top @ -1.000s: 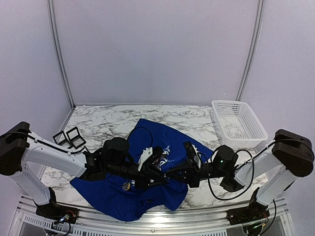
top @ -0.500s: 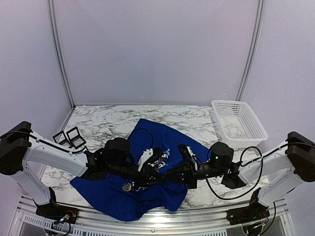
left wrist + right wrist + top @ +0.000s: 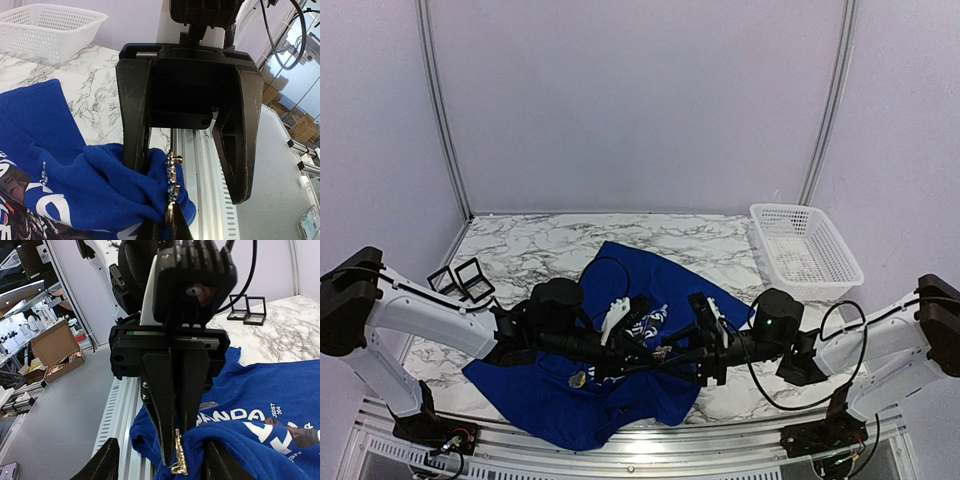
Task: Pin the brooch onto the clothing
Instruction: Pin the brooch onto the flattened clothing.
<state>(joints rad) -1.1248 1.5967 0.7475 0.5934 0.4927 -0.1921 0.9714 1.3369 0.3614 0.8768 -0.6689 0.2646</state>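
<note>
Brooch (image 3: pixel 171 181) upright, edge-on against clothing (image 3: pixel 75 185)

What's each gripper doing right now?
Left gripper: closed on the brooch.
Right gripper: open, jaws either side of the brooch, gripping nothing.

A white lattice basket (image 3: pixel 765 245) is sitting at the far right corner of the marble table (image 3: pixel 550 245). Two small black frames (image 3: pixel 461 280) are standing side by side at its left edge. A cardboard box (image 3: pixel 55 347) is sitting on the floor beyond the table.
</note>
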